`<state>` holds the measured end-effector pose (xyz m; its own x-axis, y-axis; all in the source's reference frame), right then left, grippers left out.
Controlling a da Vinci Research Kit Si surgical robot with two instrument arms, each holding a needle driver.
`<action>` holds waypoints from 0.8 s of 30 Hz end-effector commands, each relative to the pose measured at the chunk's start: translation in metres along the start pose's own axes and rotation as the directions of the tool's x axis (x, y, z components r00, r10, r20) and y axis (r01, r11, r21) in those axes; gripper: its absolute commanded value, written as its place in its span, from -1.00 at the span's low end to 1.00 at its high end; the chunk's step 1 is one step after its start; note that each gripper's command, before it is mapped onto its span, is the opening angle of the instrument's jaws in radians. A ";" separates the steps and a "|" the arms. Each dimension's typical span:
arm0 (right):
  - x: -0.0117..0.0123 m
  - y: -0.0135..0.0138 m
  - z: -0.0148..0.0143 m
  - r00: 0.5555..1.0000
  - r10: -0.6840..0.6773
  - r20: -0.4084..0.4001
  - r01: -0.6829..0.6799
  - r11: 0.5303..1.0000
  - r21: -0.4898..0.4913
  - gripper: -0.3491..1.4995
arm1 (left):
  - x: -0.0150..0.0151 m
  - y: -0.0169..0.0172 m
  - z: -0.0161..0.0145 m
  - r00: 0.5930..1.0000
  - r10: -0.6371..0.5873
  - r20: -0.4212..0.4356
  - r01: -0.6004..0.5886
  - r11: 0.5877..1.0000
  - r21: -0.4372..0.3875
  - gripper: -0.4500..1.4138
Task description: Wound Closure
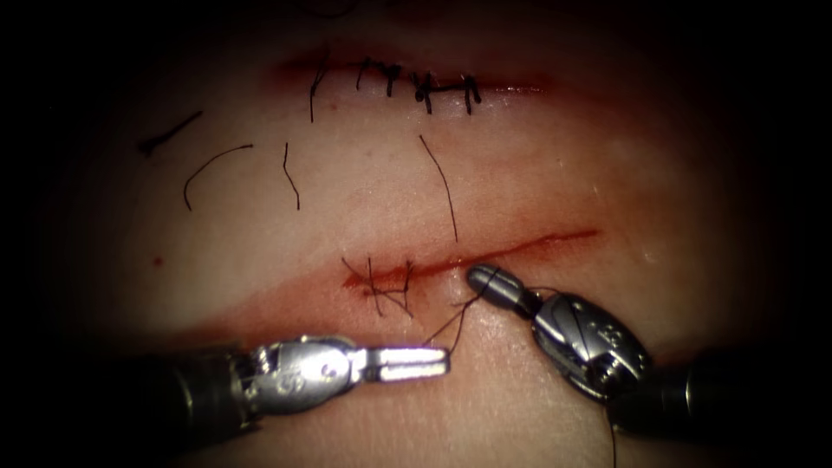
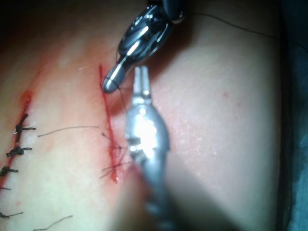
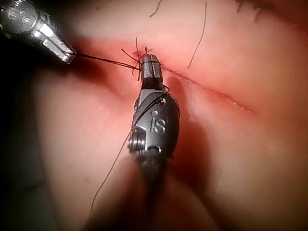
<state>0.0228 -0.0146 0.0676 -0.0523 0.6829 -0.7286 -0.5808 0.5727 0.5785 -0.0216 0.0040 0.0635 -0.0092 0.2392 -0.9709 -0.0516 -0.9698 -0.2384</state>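
Right steel needle driver (image 1: 482, 279), jaws together at the red cut (image 1: 520, 245), has thin black thread (image 1: 446, 327) draped round it running toward 8 o'clock to the left steel needle driver (image 1: 433, 362), jaws closed on it; curved needle unseen; looks mid-knot, wants steady tension

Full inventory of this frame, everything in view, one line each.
Pork-belly tissue: one, pale pink, under everything.
Open cut: one, red, mid-tissue, two stitches at its left end.
Closed upper cut: one, dark stitches along it.
Loose cut thread ends: several, black, upper left tissue.
Working thread: one, black, from the right tool's tip to the left tool's tip.
Left tool: silver, below the cut, jaws shut on thread.
Right tool: silver, jaws shut, tip at the cut, thread draped over it.
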 end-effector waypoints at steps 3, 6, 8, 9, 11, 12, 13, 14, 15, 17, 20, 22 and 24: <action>-0.0009 -0.0003 0.0004 1.000 0.004 0.005 -0.004 1.000 0.000 -1.00 | -0.0002 0.0011 0.0007 1.000 -0.001 -0.007 0.001 1.000 -0.016 -0.59; -0.0009 -0.0003 0.0004 1.000 -0.002 0.005 0.002 1.000 0.000 -1.00 | 0.0000 0.0021 0.0003 1.000 0.002 -0.007 -0.002 1.000 -0.020 -0.53; -0.0009 -0.0003 0.0004 1.000 -0.008 0.005 0.008 1.000 0.000 -1.00 | -0.0004 0.0028 0.0002 0.999 -0.039 -0.014 0.039 0.999 -0.035 -0.39; -0.0009 -0.0004 0.0004 1.000 -0.008 0.005 0.008 1.000 0.000 -1.00 | -0.0006 0.0029 0.0003 0.998 -0.054 -0.016 0.054 0.998 -0.034 -0.37; -0.0008 -0.0006 0.0004 1.000 -0.013 0.005 0.013 1.000 -0.003 -1.00 | -0.0008 0.0027 0.0004 0.995 -0.095 -0.016 0.095 0.995 -0.034 -0.32; -0.0008 -0.0007 0.0004 1.000 -0.013 0.004 0.013 1.000 0.003 -1.00 | -0.0009 0.0025 0.0005 0.994 -0.108 -0.016 0.107 0.994 -0.034 -0.30; -0.0008 -0.0008 0.0004 1.000 -0.019 0.004 0.019 1.000 0.003 -1.00 | -0.0010 0.0022 0.0005 0.992 -0.126 -0.017 0.125 0.992 -0.034 -0.28; -0.0008 -0.0009 0.0004 1.000 -0.020 0.004 0.020 1.000 0.009 -1.00 | -0.0011 0.0016 0.0006 0.988 -0.151 -0.019 0.150 0.988 -0.037 -0.26; -0.0008 -0.0010 0.0004 1.000 -0.026 0.004 0.025 1.000 0.009 -1.00 | -0.0013 0.0011 0.0007 0.986 -0.164 -0.013 0.164 0.986 -0.026 -0.26; -0.0008 -0.0012 0.0005 1.000 -0.025 0.003 0.025 1.000 0.015 -1.00 | -0.0016 -0.0001 0.0008 0.985 -0.174 -0.010 0.174 0.985 0.019 -0.55; -0.0008 -0.0015 0.0003 0.999 -0.032 0.006 0.032 0.999 0.030 -1.00 | -0.0022 -0.0020 0.0003 0.983 -0.180 -0.034 0.182 0.980 0.082 -0.71; -0.0007 -0.0017 0.0002 0.999 -0.032 0.005 0.032 0.999 0.038 -1.00 | -0.0022 -0.0028 -0.0002 0.982 -0.184 -0.042 0.187 0.976 0.112 -0.71; -0.0006 -0.0022 -0.0001 0.999 -0.037 -0.002 0.037 0.998 0.054 -1.00 | -0.0024 -0.0042 -0.0012 0.981 -0.189 -0.052 0.195 0.970 0.143 -0.75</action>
<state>0.0235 -0.0155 0.0663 -0.0310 0.6577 -0.7526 -0.5397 0.6228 0.5665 -0.0192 0.0082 0.0665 0.0521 0.4179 -0.9070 -0.2072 -0.8839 -0.4192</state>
